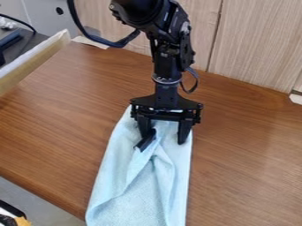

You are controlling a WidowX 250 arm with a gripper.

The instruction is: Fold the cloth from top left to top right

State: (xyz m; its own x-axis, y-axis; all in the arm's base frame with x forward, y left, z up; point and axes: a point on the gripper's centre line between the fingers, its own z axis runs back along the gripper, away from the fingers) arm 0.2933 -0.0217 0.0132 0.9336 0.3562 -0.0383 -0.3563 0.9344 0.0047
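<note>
The gripper (pixel 163 140) stands open over the cloth (pixel 141 194); it should lift straight up, lest it drag the fold (pixel 154 154) beneath it.

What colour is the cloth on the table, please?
Light blue, as the camera view shows best.
</note>
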